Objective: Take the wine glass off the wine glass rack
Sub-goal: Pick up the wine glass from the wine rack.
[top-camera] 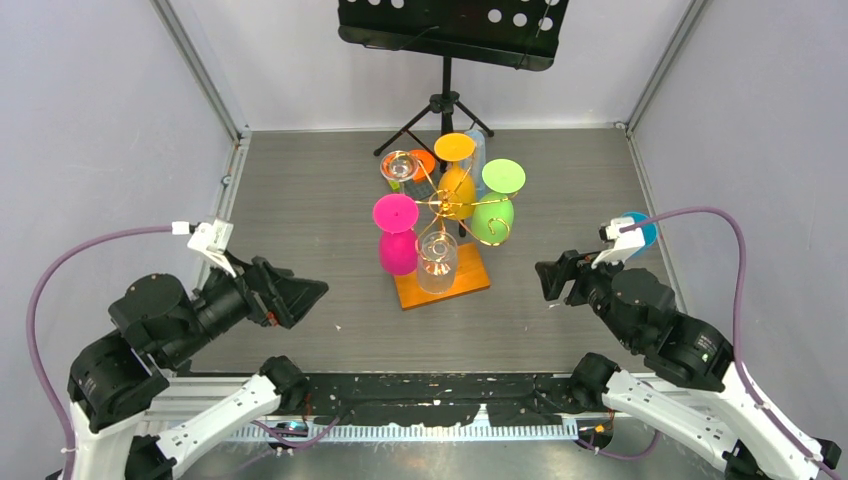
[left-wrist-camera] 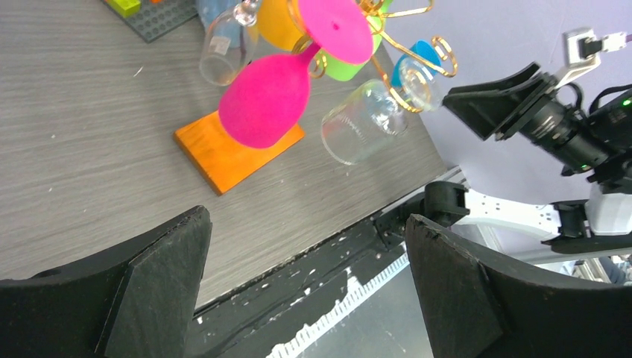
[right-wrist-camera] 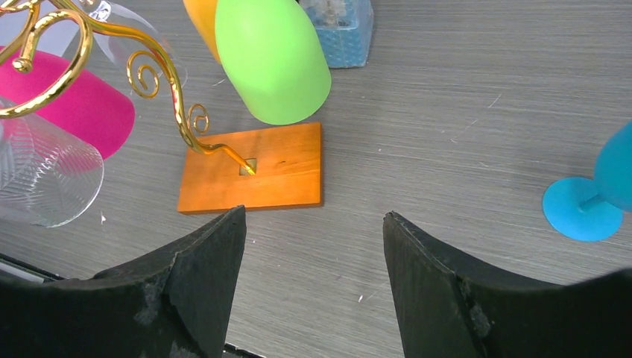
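Note:
The wine glass rack (top-camera: 445, 203) is a gold wire tree on an orange wooden base (top-camera: 470, 281) in the middle of the table. Upside down from its arms hang a pink glass (top-camera: 397, 248), a yellow glass (top-camera: 457, 190), a green glass (top-camera: 492, 216) and a clear glass (top-camera: 436, 262). A blue wine glass (top-camera: 638, 228) stands on the table at the right, its foot (right-wrist-camera: 581, 217) beside my right gripper. My left gripper (top-camera: 300, 292) is open and empty, left of the rack. My right gripper (top-camera: 552, 280) is open and empty, right of the base (right-wrist-camera: 287, 160).
A black music stand (top-camera: 447, 30) on a tripod (top-camera: 445, 105) stands behind the rack. A blue box (right-wrist-camera: 343, 30) and a grey brick plate (left-wrist-camera: 153, 16) lie behind the rack. Grey walls and metal posts close the sides.

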`<state>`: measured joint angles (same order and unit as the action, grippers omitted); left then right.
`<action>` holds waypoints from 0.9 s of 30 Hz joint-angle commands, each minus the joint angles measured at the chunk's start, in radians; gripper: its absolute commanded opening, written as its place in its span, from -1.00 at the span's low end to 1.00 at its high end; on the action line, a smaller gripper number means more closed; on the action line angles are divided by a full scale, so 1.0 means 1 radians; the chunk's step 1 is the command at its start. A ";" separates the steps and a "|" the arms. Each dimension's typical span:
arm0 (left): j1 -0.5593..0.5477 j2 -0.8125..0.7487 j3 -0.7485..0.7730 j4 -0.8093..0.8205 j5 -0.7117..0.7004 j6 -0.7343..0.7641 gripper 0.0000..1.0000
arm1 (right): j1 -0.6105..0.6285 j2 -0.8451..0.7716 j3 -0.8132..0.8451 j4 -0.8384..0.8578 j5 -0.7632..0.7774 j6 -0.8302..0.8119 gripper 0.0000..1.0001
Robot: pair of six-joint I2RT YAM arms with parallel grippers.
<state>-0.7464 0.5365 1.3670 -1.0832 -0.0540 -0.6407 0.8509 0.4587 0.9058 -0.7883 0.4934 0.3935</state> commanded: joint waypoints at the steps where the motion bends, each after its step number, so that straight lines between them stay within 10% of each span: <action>1: -0.004 0.069 0.065 0.108 0.042 -0.010 0.96 | 0.000 0.007 -0.008 0.020 0.008 -0.021 0.47; 27: 0.147 0.315 0.065 0.359 0.282 -0.120 0.68 | 0.000 -0.083 -0.038 -0.003 -0.012 -0.031 0.47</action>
<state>-0.6514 0.8333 1.4376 -0.8509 0.1108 -0.7395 0.8509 0.3897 0.8597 -0.7971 0.4843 0.3744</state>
